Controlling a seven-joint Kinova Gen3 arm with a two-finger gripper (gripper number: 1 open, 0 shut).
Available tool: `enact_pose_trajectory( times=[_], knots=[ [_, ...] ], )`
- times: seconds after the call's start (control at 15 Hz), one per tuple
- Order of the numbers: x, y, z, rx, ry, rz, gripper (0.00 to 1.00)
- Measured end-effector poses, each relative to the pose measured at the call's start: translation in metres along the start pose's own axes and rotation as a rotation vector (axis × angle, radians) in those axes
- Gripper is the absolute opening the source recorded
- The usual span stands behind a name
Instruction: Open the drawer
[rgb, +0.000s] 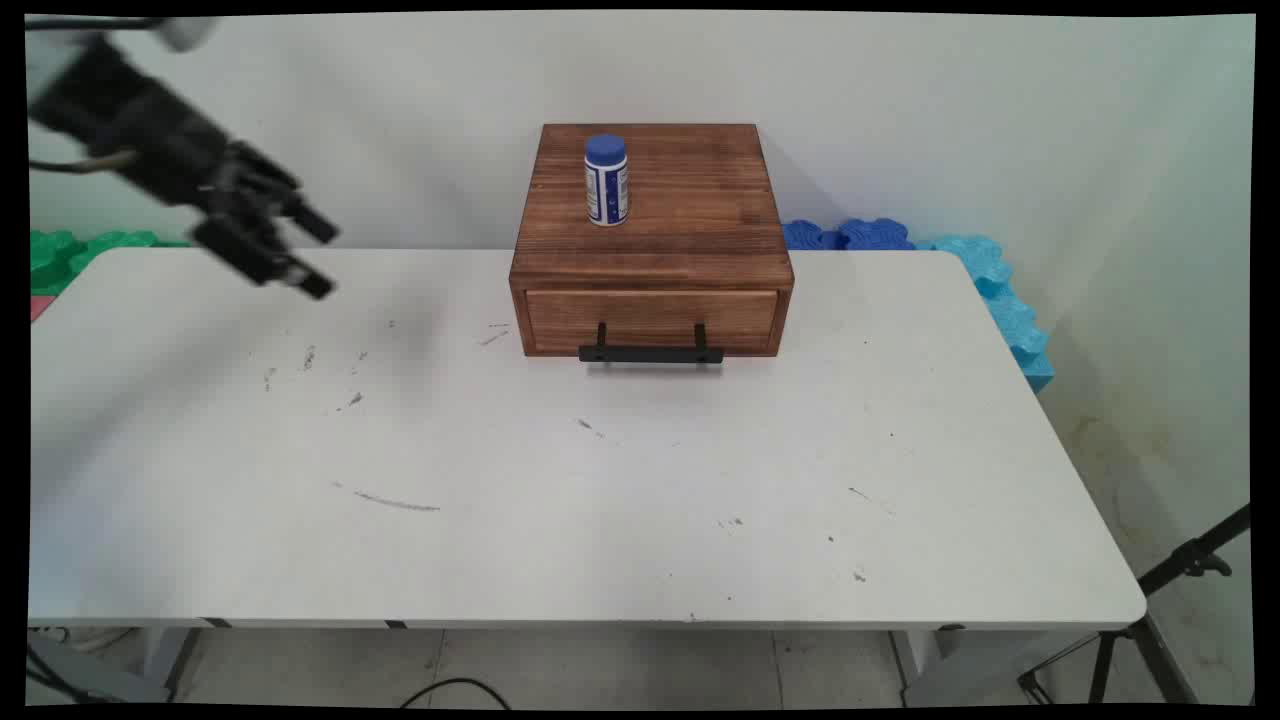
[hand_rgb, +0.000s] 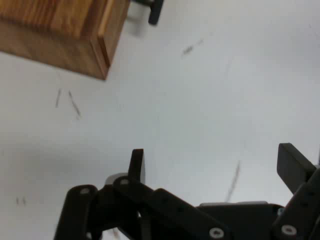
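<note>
My black gripper (rgb: 322, 258) hangs above the table's far left, open and holding nothing, fingers pointing right and down. In the hand view the gripper (hand_rgb: 215, 165) is spread wide over bare white tabletop (hand_rgb: 200, 100). A wooden box (rgb: 650, 235) with one shut drawer and a black handle (rgb: 650, 352) stands at the table's far middle, well to the right of the gripper. A white bottle with a blue cap (rgb: 606, 180) stands upright on the box's top. The hand view catches a corner of the box (hand_rgb: 65, 35) and the handle's end (hand_rgb: 154, 10).
The white table (rgb: 560, 480) carries dark scuff marks. Green foam blocks (rgb: 70, 255) lie behind its far left corner, blue ones (rgb: 950, 260) along the far right. A black tripod (rgb: 1150, 620) stands at the lower right.
</note>
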Motion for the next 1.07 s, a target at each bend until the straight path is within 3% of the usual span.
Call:
enact_pose_trajectory(
  times=[0.2, 0.47, 0.73, 1.07],
  knots=[
    [0.052, -0.004, 0.043, 0.022, -0.020, 0.048, 1.00],
    [0.105, -0.007, 0.103, 0.015, -0.036, 0.120, 1.00],
    [0.140, -0.007, 0.161, -0.010, -0.054, 0.186, 1.00],
    [0.162, -0.001, 0.212, -0.027, -0.077, 0.239, 1.00]
  ],
)
